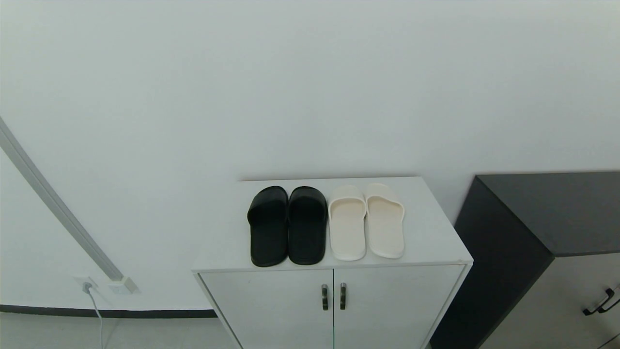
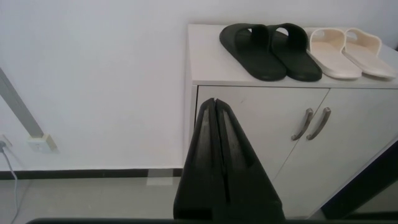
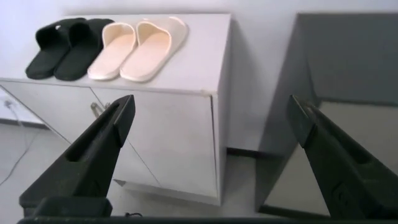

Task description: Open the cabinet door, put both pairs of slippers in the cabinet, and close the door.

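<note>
Starting on the left: my left claw point(image 2: 216, 102) is pinched fully shut with nothing in it, parked low in front of the cabinet point(image 1: 436, 232). Up and ahead of it, a bit to its right, the black pair point(image 1: 307, 228) sits on top, and the cream pair point(image 1: 346, 228) is just beside that, further right. Both pairs are lined up toes to the wall near the front edge, so I'd guess they're easy to grab once there's somewhere to put them.

Both doors point(image 1: 271, 310) are shut, so that's job one. The handles point(image 1: 324, 296) meet in the middle, ahead of the left claw and to its right.

My right claw point(image 3: 210, 102) is spread wide and empty, with the cabinet's right corner ahead between its fingers. Beyond it to the right is a dark cabinet point(image 1: 557, 213).

Can't see inside the cabinet, so no clue about shelves. Its bottom is in view, though.
</note>
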### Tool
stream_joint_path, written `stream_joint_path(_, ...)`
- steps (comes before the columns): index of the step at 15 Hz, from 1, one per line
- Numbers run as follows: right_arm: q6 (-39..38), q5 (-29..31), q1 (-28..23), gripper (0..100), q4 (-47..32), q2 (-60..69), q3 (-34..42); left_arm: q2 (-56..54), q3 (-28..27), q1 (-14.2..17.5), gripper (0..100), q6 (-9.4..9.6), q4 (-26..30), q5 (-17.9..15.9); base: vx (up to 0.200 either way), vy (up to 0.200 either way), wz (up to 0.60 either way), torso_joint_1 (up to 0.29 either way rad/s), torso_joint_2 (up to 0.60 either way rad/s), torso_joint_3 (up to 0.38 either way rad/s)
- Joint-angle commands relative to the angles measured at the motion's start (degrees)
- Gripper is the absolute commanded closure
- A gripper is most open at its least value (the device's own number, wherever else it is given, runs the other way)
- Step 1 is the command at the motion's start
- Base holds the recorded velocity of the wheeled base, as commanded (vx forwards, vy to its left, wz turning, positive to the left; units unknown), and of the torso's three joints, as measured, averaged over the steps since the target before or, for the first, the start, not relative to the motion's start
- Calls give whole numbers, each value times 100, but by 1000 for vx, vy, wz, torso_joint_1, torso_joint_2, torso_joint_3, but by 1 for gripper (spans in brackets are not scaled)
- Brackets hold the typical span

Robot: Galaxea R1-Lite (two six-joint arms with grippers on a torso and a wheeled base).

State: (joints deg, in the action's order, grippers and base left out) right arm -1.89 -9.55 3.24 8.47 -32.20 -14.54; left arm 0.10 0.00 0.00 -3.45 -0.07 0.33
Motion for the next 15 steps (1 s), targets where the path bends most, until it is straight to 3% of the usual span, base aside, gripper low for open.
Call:
stream_joint_path(1,-4,111,748,0,1192,-2019,-172,-1,0,9,100,11,-1,11,0,0,0,0,0,0)
stream_joint_path(2,-22,339,1020,0,1464,-2291,-295,-1,0,9,100,2,-1,11,0,0,0,0,0,0)
stream_joint_path(6,-593,2466,3191,0,1965,-3654,-1042,-1,0,9,100,11,-1,11,0,0,0,0,0,0)
stream_joint_path(8,-927,3011,3763,0,2185,-4321,-1393,8,0,0,100,2,-1,11,0,0,0,0,0,0)
stream_joint_path(12,-1085,3231,3938,0,2923,-5411,-1692,-1,0,9,100,2,-1,11,0,0,0,0,0,0)
stream_joint_path(15,-1129,3978,4079,0,3512,-6519,-2290,-1,0,9,100,2,-1,11,0,0,0,0,0,0)
